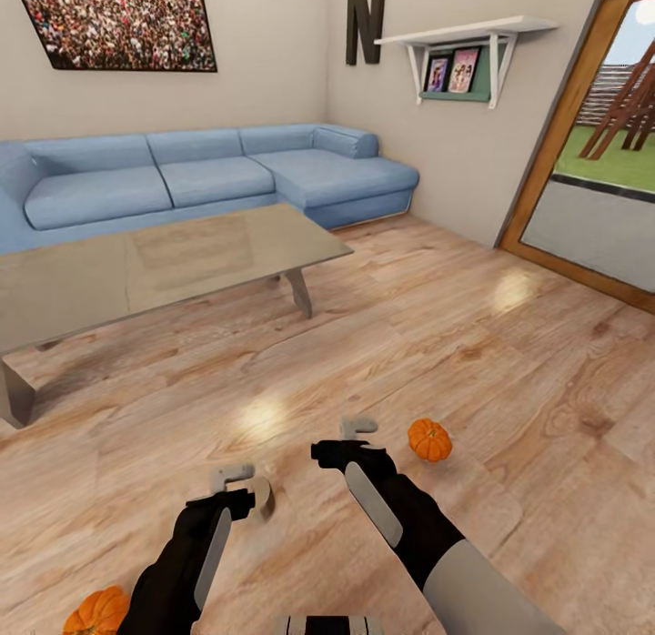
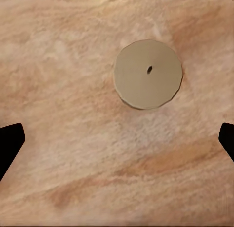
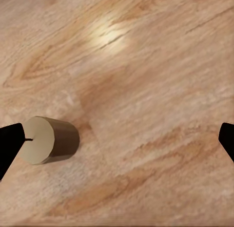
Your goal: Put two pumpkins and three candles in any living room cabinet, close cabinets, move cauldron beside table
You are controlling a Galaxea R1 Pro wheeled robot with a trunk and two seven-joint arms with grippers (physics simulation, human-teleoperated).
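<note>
A: What is laid out, from the biggest thing down?

B: A blue sofa (image 1: 209,176) is set along the far wall, with the table (image 1: 164,262) in front of it; its glass top is bare. On the floor (image 1: 473,344), one pumpkin (image 1: 429,439) is seen just beside the right gripper (image 1: 359,435), another pumpkin (image 1: 95,610) near the left arm. A candle (image 2: 148,74) is viewed end-on from above under the left gripper (image 1: 238,485); a candle (image 3: 48,139) is seen by the right wrist camera close to one fingertip.

A: And the pincers?

B: Both are held apart, nothing clamped.

A: How should the candle be picked up?

B: The left gripper would best be centred over the wick dot before being lowered, so that the smooth sides are squeezed evenly.

A: Obstacles?

B: None on the boards; no cabinet is in sight, so a turn will probably be needed.
</note>
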